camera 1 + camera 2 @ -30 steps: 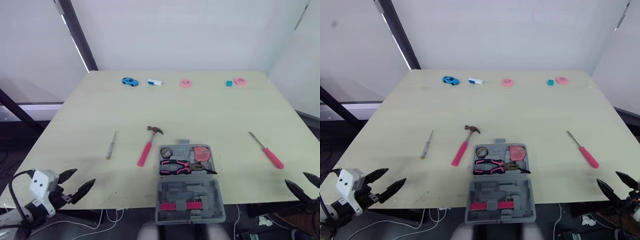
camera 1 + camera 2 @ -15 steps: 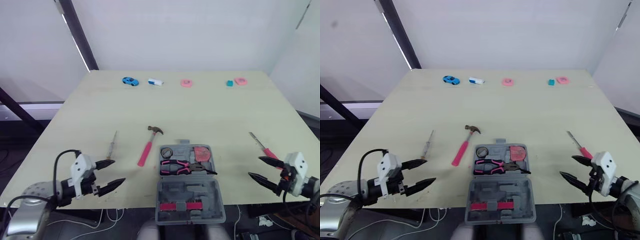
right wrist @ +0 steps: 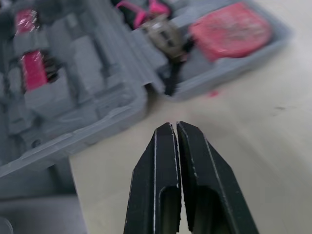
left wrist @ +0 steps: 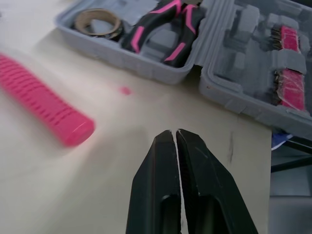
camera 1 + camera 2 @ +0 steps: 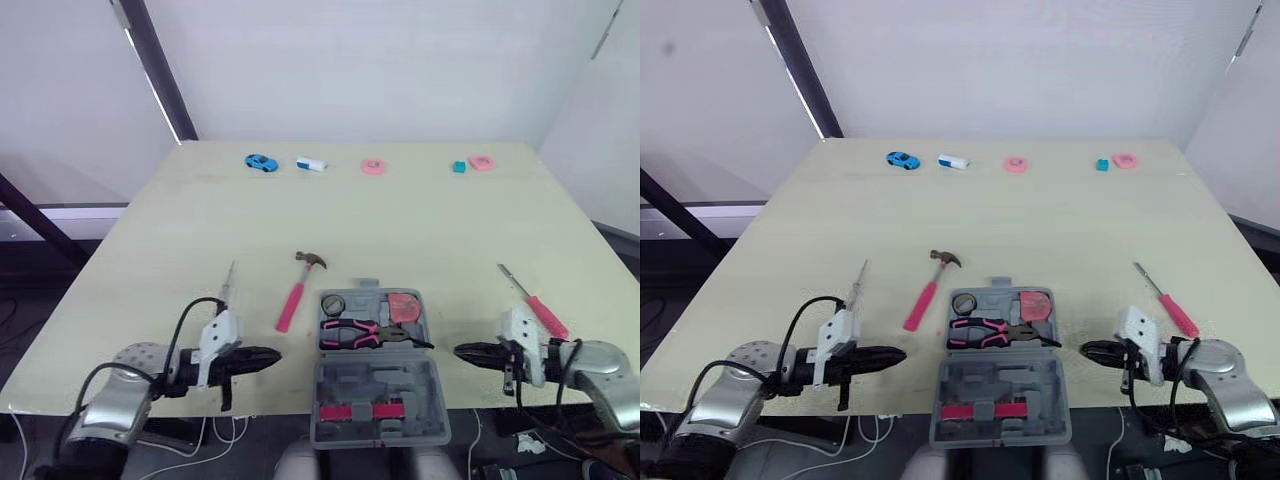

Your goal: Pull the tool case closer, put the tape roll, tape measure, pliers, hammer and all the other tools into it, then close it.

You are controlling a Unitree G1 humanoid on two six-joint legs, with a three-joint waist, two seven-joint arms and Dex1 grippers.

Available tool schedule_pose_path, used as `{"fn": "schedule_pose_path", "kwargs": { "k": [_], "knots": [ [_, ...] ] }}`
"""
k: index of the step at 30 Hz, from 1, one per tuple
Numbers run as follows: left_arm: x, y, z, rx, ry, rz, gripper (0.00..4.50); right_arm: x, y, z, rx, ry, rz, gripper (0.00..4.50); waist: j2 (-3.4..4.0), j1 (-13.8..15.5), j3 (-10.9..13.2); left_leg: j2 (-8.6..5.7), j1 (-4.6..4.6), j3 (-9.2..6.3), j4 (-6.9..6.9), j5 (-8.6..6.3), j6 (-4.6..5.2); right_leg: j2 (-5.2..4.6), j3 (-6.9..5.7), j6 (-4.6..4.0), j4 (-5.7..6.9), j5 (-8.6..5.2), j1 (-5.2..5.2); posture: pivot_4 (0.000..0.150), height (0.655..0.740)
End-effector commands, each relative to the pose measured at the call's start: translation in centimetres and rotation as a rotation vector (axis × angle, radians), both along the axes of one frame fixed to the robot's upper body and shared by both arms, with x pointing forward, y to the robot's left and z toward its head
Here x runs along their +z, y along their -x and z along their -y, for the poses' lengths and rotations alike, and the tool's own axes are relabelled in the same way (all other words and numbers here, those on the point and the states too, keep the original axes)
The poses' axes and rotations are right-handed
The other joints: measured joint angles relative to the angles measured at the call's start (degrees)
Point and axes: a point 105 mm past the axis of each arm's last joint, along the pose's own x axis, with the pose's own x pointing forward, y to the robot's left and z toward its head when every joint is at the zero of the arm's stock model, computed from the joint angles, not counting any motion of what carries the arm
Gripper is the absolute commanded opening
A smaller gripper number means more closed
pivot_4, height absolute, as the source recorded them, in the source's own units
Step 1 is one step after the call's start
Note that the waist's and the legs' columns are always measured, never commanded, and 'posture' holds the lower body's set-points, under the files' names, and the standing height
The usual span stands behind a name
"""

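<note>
The grey tool case lies open at the table's front middle, its lid hanging over the edge. In its tray are a tape roll, pink-handled pliers and a red tape measure. A pink-handled hammer lies just left of the case, with a thin screwdriver farther left. A pink-handled screwdriver lies on the right. My left gripper is shut and empty, pointing at the case's left side. My right gripper, also shut and empty, points at its right side. In the left wrist view the hammer handle lies beside the shut fingertips.
Along the far edge sit a blue toy car, a white and blue block, a pink ring, a teal block and another pink piece. Both grippers are low over the table near its front edge.
Both arms have swung in from the front corners to either side of the case. Both grippers have gone from wide open to shut.
</note>
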Motion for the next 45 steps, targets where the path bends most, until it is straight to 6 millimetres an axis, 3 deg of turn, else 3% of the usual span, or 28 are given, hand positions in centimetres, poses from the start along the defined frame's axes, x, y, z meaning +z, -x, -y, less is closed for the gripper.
{"fn": "schedule_pose_path", "kwargs": {
  "k": [1, 14, 36, 45],
  "knots": [
    [-0.7, -0.1, 0.7, -0.052, -0.036, -0.022, 0.12, 0.2, -0.5, -0.9, 0.042, 0.019, 0.025, 0.09, 0.0, 0.0, 0.0, 0.0, -0.01, 0.01, 0.01, 0.0, 0.0, 0.02, -0.01, 0.0, 0.0, 0.0, 0.0, 0.15, 0.7395],
    [-1.8, -1.6, 3.0, -0.094, -0.046, -0.043, 0.12, -0.5, -1.3, -2.7, 0.103, 0.052, 0.031, 0.09, -0.01, 0.0, 0.0, -0.01, -0.02, 0.05, 0.06, 0.0, 0.0, 0.08, 0.0, 0.0, 0.07, 0.01, 0.02, 0.15, 0.7395],
    [-1.6, -1.4, 5.5, -0.15, -0.014, -0.062, 0.12, -1.4, -1.2, -3.7, 0.121, 0.045, 0.015, 0.09, -0.01, 0.0, 0.0, -0.02, -0.01, 0.03, 0.09, 0.01, 0.0, 0.09, 0.01, 0.04, 0.13, 0.04, 0.03, 0.15, 0.7395],
    [-1.4, -2.6, 6.9, -0.164, -0.009, -0.03, 0.12, -1.8, -1.3, -3.8, 0.122, 0.041, 0.015, 0.09, -0.01, 0.1, 0.0, -0.04, -0.01, 0.02, 0.12, 0.01, 0.0, 0.11, 0.02, 0.06, 0.15, 0.05, 0.05, 0.15, 0.7395]
  ]
}}
